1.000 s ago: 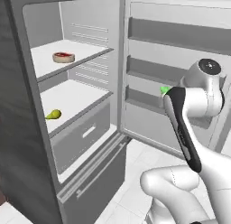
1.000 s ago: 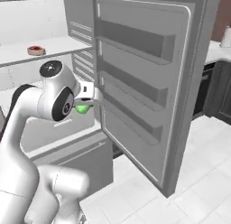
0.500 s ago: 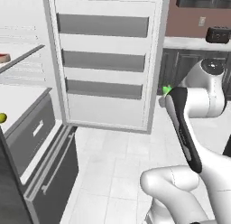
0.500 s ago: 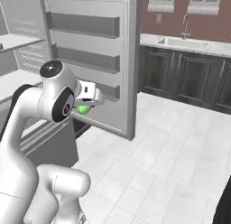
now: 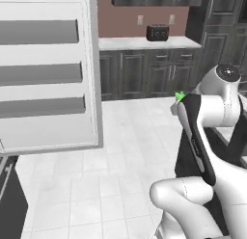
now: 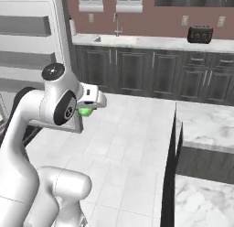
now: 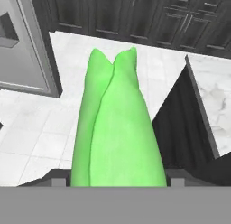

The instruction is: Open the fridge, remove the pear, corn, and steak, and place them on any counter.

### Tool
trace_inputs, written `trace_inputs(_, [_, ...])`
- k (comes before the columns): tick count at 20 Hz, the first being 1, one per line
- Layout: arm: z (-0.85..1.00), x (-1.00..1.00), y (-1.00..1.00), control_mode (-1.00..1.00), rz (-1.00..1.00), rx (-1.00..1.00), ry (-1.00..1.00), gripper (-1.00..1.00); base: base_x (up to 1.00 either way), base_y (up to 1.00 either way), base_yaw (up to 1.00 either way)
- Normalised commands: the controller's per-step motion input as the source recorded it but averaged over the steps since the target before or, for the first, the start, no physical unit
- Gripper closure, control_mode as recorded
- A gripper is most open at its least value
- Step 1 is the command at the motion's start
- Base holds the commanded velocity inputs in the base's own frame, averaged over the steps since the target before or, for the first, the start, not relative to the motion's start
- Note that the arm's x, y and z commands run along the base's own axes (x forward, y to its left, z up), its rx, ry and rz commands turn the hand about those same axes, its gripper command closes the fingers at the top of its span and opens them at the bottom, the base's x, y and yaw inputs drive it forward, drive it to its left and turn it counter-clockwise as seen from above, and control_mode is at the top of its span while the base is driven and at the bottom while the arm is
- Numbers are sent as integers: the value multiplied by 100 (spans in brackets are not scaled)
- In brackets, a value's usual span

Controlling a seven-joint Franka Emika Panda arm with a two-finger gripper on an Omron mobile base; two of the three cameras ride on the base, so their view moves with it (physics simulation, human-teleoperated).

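Observation:
My gripper (image 6: 89,105) is shut on the bright green corn (image 7: 116,128), which stands up between the fingertips in the hand view. Its green tip (image 5: 179,95) pokes out past my arm in the left base view, and the corn (image 6: 84,112) hangs under the hand in the right base view. The hand is over the white tiled floor, between the fridge and the marble counter (image 6: 206,125). The fridge door (image 5: 48,74) stands open at the left, with grey door shelves. The counter (image 7: 213,90) lies to the right of the corn. The pear and the steak are out of view.
A far counter (image 5: 140,42) over dark cabinets carries a black toaster (image 5: 157,32); a sink with a faucet (image 6: 117,25) sits further left on it. The near counter's dark side panel (image 6: 175,143) rises from the floor. White tiled floor (image 5: 125,137) lies between.
The whole picture has swung from the fridge's inside to the kitchen, so the base has turned. The corn stays in the gripper the same way.

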Motion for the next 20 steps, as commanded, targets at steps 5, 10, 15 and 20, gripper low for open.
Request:
trace_inputs(5, [0,0,0,100,0,0,0,100,-15,-70,-56])
trace_inputs(10, [-27,-33,-75,-100,-58,0,2,100,0,0,0])
trace_inputs(15, [-35,-21,-79,-100,-68,0,5,100,0,0,0])
trace_inputs(20, [-63,10,-100,-100,-48,4,28,100,0,0,0])
